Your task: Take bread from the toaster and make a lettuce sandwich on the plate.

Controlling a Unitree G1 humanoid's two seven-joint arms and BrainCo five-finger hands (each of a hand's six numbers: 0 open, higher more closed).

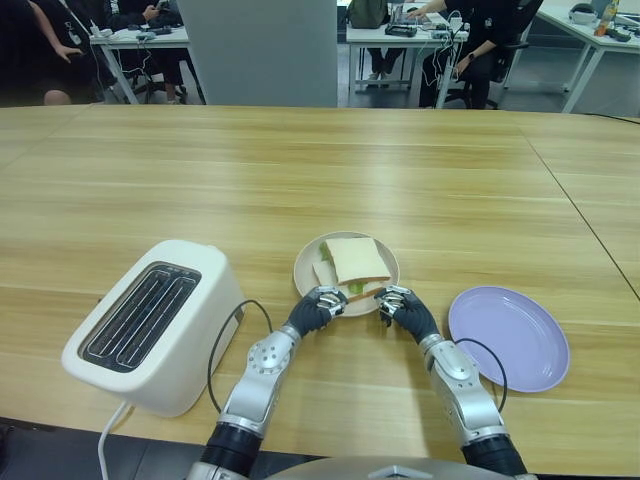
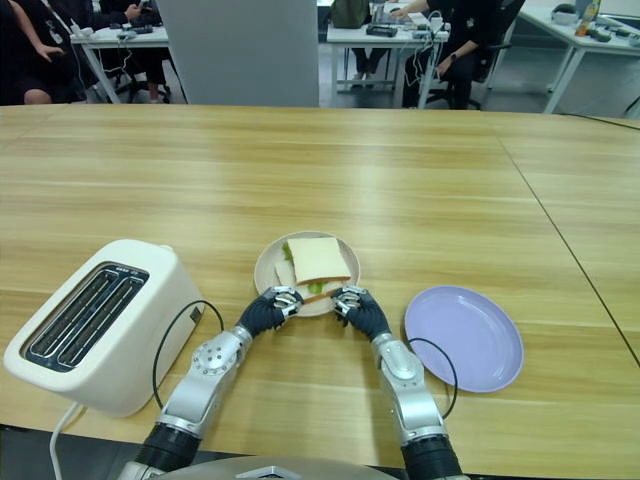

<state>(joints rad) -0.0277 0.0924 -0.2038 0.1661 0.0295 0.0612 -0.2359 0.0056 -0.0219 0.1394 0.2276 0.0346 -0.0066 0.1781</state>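
**Nearly done: sandwich stacked on the plate, both hands at its near rim**

You have the sandwich [image 1: 355, 262] sitting on the cream plate [image 1: 303, 262], which lies close to the table's [image 1: 320, 170] near edge, about midway along it. The top slice lies flat and shifted towards the far right over the lower one. A strip of lettuce [image 2: 315, 287] peeks out along the side nearest you, so the filling looks to be trapped between the two slices as intended.

Your left hand [image 1: 318, 308] and right hand [image 1: 400, 305] are side by side at the plate's near rim, one towards each near corner of the sandwich. That placement suggests you are squaring up or pressing the stack from both sides so it cannot slide. From these views you cannot tell whether either hand is gripping the bread or the rim, or only resting against it.

The toaster [image 1: 205, 330] stands by the table's near-left corner, just left of your left arm, and its slots look dark and bare. This fits both slices having been taken out. The purple plate [image 1: 508, 338] lies towards the near-right, just beside your right forearm, with nothing on it.

Judging by this, little is left beyond tidying the stack. Watch that any nudge does not skew the top slice off the lettuce.
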